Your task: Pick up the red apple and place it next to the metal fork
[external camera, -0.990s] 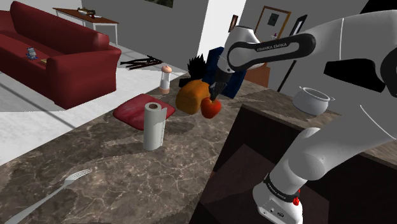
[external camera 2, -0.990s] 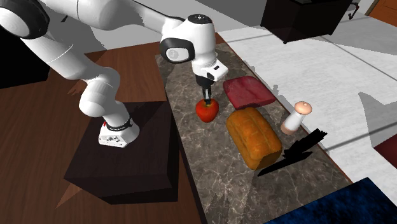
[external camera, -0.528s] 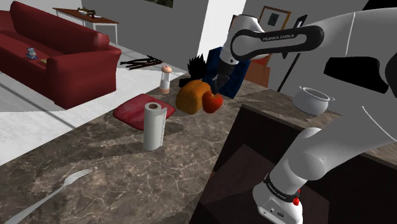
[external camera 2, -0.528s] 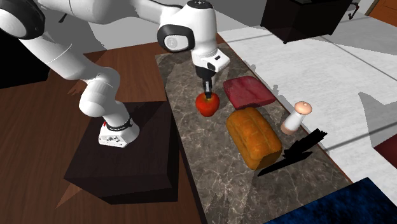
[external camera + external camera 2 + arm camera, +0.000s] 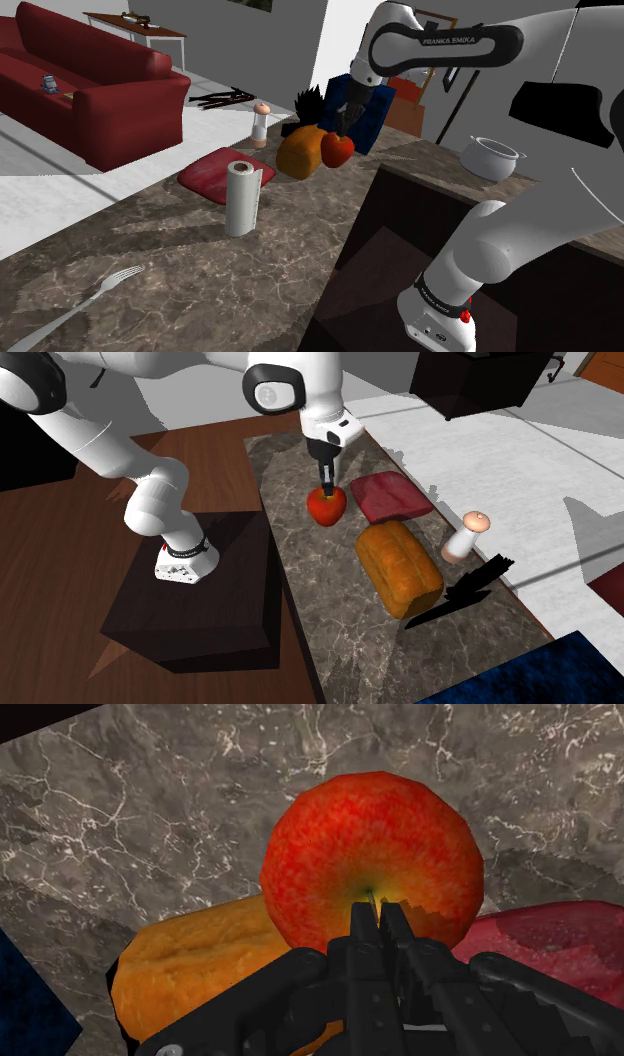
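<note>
Since the frames a second before, the hand (image 5: 343, 130) had climbed and carried the red apple (image 5: 338, 150) up with it, so the fruit hung clear of the dark marbled worktop (image 5: 200, 270) instead of sitting low against it. The black fingers were drawn almost together, pinching the apple at its stem hollow, as the wrist view showed (image 5: 377, 909), with the apple (image 5: 370, 854) hanging straight below them.

In the second exterior view the hand (image 5: 327, 485) pointed down over the apple (image 5: 325, 506), which hung above the worktop (image 5: 300, 572) beside a dark red pad (image 5: 388, 497) and an orange-brown loaf (image 5: 398, 567). A small shaker (image 5: 466, 535) stood past the loaf, near the worktop's edge.

In the shoulder view the apple overlapped the loaf (image 5: 297, 152). The red pad (image 5: 215, 172) lay toward that view's left of the loaf, and a white paper roll (image 5: 240, 196) stood upright just in front of the pad. The grey fork (image 5: 80, 305) lay flat at the lower left of that view, well apart from the apple. A white pot (image 5: 490, 157) sat beyond the dark stand (image 5: 380, 280).
</note>
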